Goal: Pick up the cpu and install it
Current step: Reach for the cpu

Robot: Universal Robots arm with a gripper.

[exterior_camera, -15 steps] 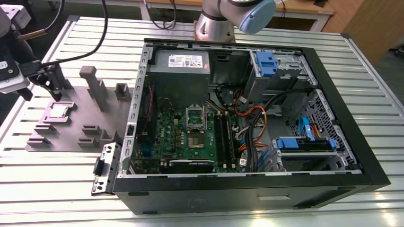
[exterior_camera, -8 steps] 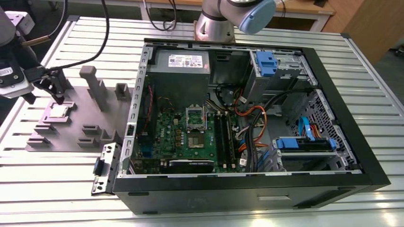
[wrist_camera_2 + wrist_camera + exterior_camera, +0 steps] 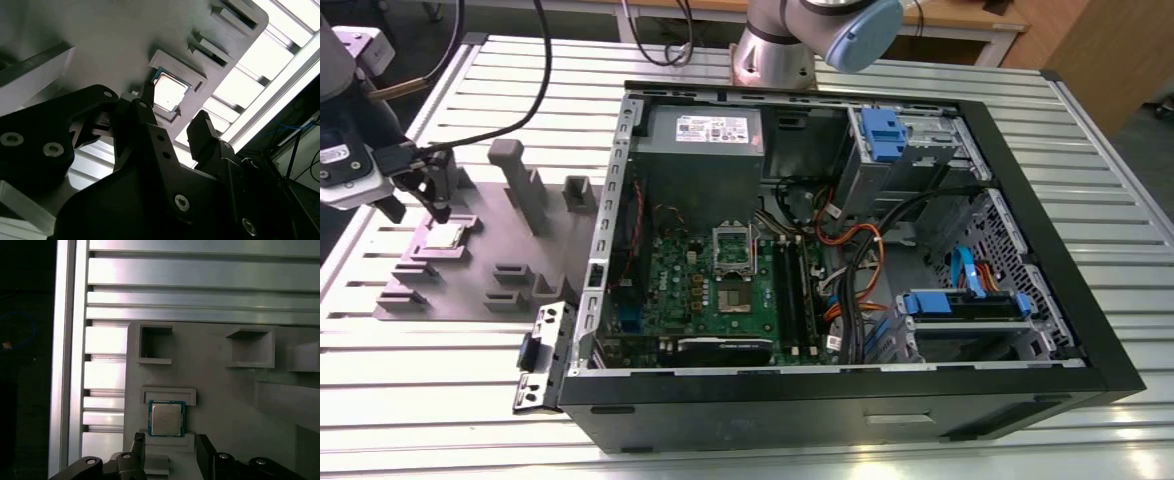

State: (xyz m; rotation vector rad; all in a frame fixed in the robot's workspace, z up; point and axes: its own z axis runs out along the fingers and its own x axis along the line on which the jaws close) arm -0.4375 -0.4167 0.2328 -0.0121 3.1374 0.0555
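At the exterior view's left, a grey holder plate [image 3: 487, 275] on the slatted counter [image 3: 454, 350] keeps the cpu [image 3: 444, 236] in a shallow square nest. The cpu lies flat with its dull silver top up and a green rim around it. Its print is too small to read. The hand [image 3: 438, 212] hangs just above it, fingers [image 3: 139, 441] about half open, gripping nothing.

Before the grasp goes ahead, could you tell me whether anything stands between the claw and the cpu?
Nothing visible does. In the first wrist view the open claw sits close to the cpu, which lies uncovered in its recess in the grey tray.
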